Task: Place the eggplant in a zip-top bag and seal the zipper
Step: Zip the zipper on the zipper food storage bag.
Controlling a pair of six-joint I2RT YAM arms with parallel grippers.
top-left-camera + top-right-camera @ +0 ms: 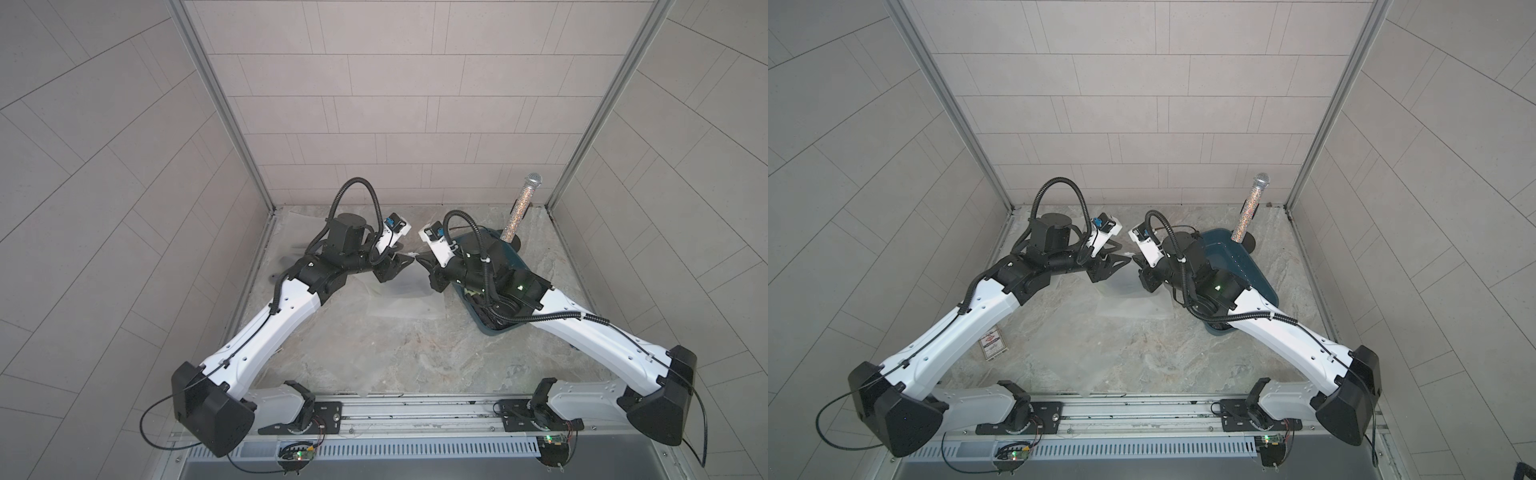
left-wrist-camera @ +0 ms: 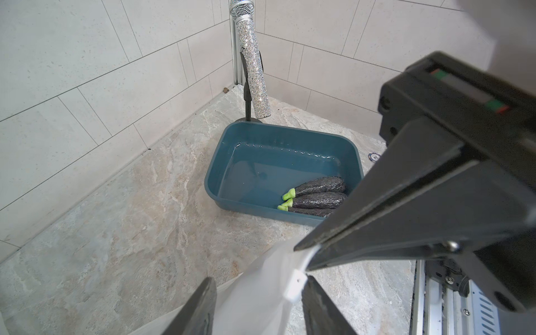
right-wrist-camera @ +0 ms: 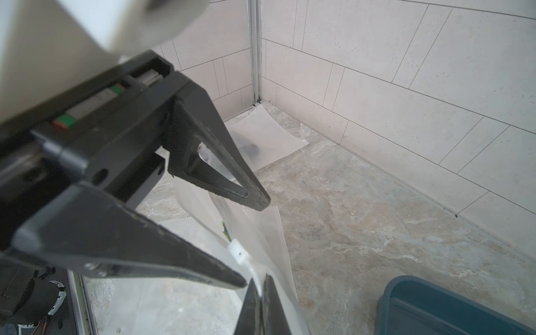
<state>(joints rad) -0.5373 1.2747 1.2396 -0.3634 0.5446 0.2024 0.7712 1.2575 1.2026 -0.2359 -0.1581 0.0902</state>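
Three dark eggplants [image 2: 317, 185] with green stems lie in a blue bin [image 2: 220, 156]. A clear zip-top bag [image 2: 255, 307] lies mid-table in both top views [image 1: 399, 305]. Its top edge is raised between the two grippers. My right gripper [image 3: 262, 282] is shut on the zipper strip just beyond the white slider [image 3: 238, 253]. My left gripper [image 2: 260, 280] is open. Its fingers stand on either side of the bag's top, and one finger touches the slider [image 2: 295, 285]. In a top view the left gripper [image 1: 405, 262] and right gripper [image 1: 422, 262] meet tip to tip. Something green [image 3: 224, 229] shows through the bag.
The bin [image 1: 490, 328] lies under my right arm. A glittery microphone [image 1: 519, 212] stands on a stand behind it. Another clear bag [image 3: 275, 136] with something dark inside lies in the back left corner. A small card [image 1: 992, 345] lies beside my left arm.
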